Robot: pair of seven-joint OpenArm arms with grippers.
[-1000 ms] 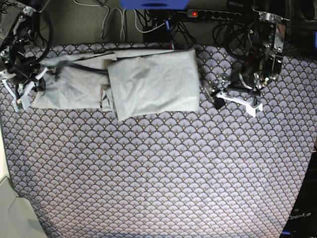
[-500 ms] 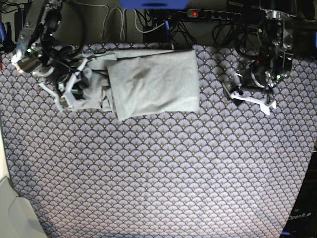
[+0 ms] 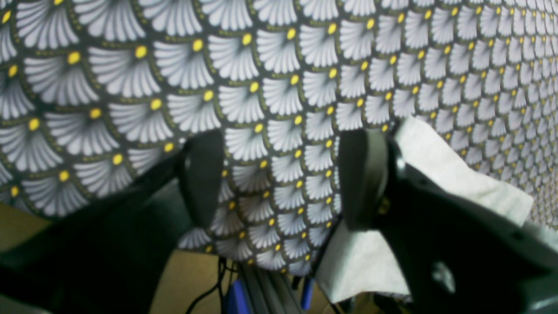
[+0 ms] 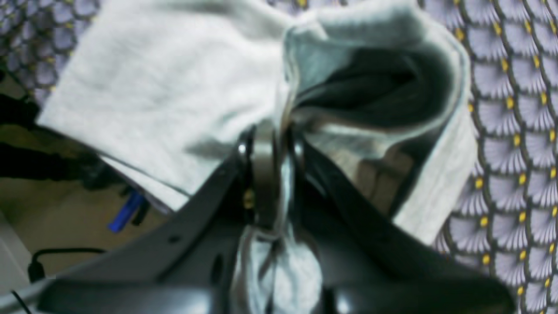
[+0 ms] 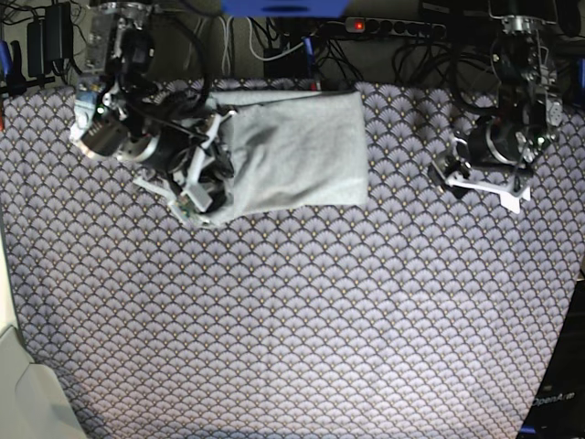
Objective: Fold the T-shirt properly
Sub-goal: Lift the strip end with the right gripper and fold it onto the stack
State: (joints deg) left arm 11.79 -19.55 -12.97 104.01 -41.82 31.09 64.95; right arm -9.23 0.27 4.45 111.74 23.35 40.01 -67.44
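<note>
The right gripper (image 4: 279, 174) is clamped on a bunched edge of the T-shirt (image 5: 292, 151), folded at the tabletop's far side; the left gripper (image 3: 283, 179) (well apart) gapes over the tablecloth (image 5: 302, 311).

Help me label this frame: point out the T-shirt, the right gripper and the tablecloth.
T-shirt (image 5: 302, 151): base view, flat folded panel.
Right gripper (image 4: 279, 135): right wrist view, fingertips pinching cloth.
Tablecloth (image 5: 302, 320): base view, bare patterned area.

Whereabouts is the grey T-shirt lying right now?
In the base view the T-shirt lies folded on the tablecloth near its far edge, left of centre, just below the power strip.
</note>
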